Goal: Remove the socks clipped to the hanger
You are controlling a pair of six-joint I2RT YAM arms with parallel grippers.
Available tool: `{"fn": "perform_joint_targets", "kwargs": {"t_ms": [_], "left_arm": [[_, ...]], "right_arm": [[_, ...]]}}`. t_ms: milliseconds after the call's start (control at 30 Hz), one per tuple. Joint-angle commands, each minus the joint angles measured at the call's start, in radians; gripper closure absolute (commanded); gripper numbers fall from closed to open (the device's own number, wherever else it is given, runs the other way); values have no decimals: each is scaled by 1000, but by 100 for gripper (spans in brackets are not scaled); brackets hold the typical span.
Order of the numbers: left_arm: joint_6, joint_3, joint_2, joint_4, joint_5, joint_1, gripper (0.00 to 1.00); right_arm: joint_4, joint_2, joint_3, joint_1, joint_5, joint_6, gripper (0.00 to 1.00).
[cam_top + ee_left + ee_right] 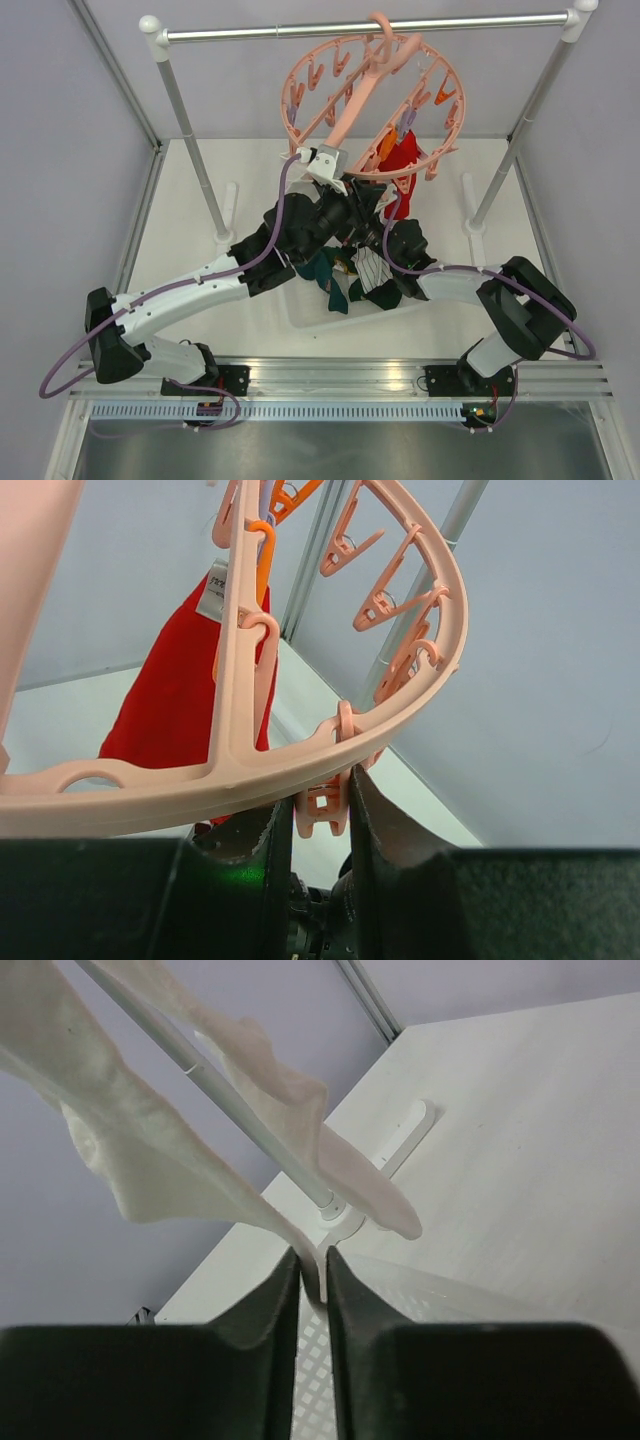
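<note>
Step in hand: pulling one white sock off its clip.

Right gripper (312, 1258): jaws pressed nearly together, pinching the thin lower tip of the white sock (150, 1155). The sock rises up and to the left from the fingers. A second white sock (350, 1175) hangs above and to the right of this gripper, apart from it. The perforated tray (420, 1305) lies just below the fingers.

Left gripper (320, 792): clamped on a pink clip (322, 815) that dangles under the ring of the hanger (430, 670). The rim passes right above the fingertips. The red sock (160, 700) hangs up and to the left of this gripper, clipped and untouched. Whether the pinched clip is the one holding the white sock, I cannot tell from these views.

Notes on doing it well (judgement):
- The hold is on the very tip only, and thin fabric may slip out. Draw slowly and straight down along the sock's length — not sideways — so the ring does not swing on its hook.
- The left hold should steady the ring against the pull. If this is the right clip, squeeze it fully open before the right arm draws.
- Let go low over the tray, beside the teal socks (335, 295) lying there.
- Left on the hanger, at least: the red sock and the second white sock.
</note>
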Motion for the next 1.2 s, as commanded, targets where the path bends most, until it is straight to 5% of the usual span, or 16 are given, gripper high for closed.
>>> {"fn": "perform_joint_targets", "kwargs": {"t_ms": [0,200,367,800,1167], "left_arm": [[-27,49,7,11,9,-2,98],[-21,40,8,9,4,-2,97],[-18,27,4,9,-4,-2,93],[16,-16,-37,-14,19,-2,48],[83,-81,-131,-77,96,-2,38]], "right_arm": [[75,-15,-12,7,-4,11,85],[75,-77,-77,5,23,28,99],[75,-146,-155,7,51,36,99],[-115,-364,-198,5,91,-21,99],[-223,-424,-209,5,94,-50,99]]}}
